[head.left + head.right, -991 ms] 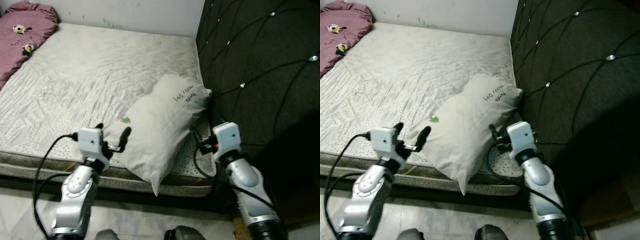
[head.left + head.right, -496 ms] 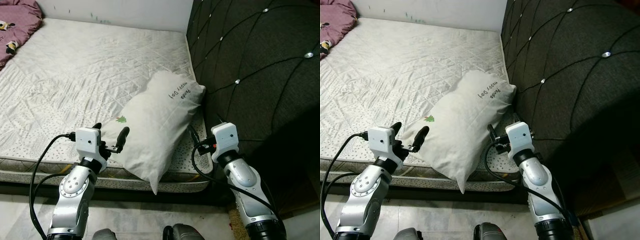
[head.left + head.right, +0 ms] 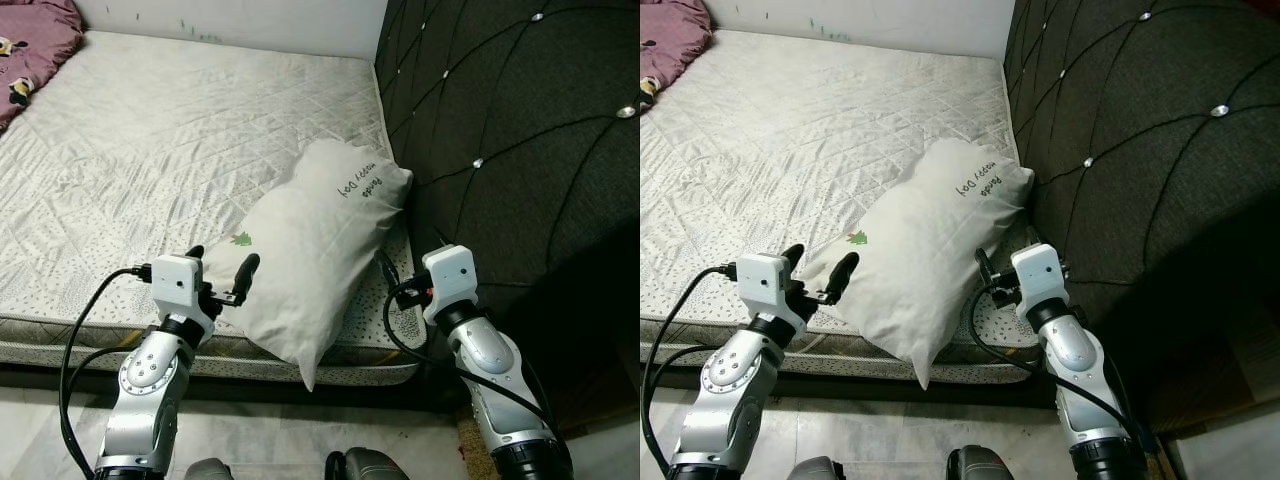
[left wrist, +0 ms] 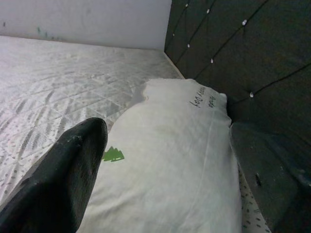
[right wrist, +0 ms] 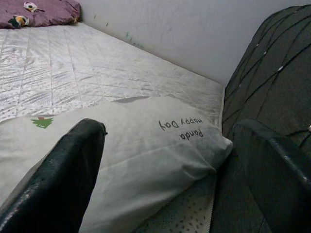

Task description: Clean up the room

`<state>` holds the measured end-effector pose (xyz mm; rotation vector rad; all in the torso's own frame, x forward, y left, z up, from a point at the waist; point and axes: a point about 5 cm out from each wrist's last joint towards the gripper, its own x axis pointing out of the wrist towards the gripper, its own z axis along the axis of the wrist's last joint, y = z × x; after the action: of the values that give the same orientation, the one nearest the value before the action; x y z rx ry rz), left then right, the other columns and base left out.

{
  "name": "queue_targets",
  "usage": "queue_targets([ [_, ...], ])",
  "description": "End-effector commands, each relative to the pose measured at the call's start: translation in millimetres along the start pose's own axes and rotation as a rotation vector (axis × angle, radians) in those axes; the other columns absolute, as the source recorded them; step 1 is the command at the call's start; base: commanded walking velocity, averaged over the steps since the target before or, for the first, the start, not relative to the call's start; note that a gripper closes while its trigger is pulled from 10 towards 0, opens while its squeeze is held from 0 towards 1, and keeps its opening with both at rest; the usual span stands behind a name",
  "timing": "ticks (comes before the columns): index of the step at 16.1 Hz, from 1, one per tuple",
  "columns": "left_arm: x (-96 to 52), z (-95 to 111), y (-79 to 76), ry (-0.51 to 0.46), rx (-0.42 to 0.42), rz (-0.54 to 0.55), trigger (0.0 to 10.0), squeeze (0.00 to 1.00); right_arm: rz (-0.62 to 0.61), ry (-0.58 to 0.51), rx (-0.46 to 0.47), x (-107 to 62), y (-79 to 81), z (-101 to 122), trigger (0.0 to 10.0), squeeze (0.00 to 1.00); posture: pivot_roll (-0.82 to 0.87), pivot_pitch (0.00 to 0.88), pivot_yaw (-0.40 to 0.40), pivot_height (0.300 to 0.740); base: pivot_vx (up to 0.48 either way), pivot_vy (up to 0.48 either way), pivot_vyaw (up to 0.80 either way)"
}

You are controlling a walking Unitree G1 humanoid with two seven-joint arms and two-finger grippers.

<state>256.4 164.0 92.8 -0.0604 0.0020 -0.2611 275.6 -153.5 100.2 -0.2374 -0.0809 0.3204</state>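
Pillow [image 3: 305, 260] hangs over the mattress [image 3: 150, 150] front edge by the headboard [image 3: 520, 150]. Left gripper [image 3: 222, 272] and right gripper [image 3: 1000, 275] flank it, both spread, empty. Looks soft, light, floppy; pinch the near corners.

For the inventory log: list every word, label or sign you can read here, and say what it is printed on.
"Panda Happy Day", upside down in dark script, on the white pillow lying on the mattress.
Small green tree-shaped mark on the same pillow: a picture, no letters.
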Motion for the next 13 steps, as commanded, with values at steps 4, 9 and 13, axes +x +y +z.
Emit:
queue_targets([
  [4, 0.7, 3.4, -2.9, -0.018, 0.0, -0.02, 10.0, 0.0, -0.011, -0.009, -0.014, -0.9, -4.4, 2.7, 10.0, 0.0, -0.04, 0.067, -0.068, 0.74, 0.303, 0.0, 0.0],
  [9, 1.0, 3.2, -3.0, -0.016, 0.002, -0.02, 10.0, 0.0, -0.01, -0.009, -0.015, -1.0, -4.5, 2.5, 10.0, 0.0, -0.04, 0.067, -0.067, 0.74, 0.304, 0.0, 0.0],
  [13, 1.7, 3.3, -2.8, -0.016, 0.003, -0.02, 10.0, 0.0, -0.009, -0.01, -0.015, -0.3, -4.0, 2.7, 10.0, 0.0, -0.04, 0.066, -0.067, 0.74, 0.296, 0.0, 0.0],
])
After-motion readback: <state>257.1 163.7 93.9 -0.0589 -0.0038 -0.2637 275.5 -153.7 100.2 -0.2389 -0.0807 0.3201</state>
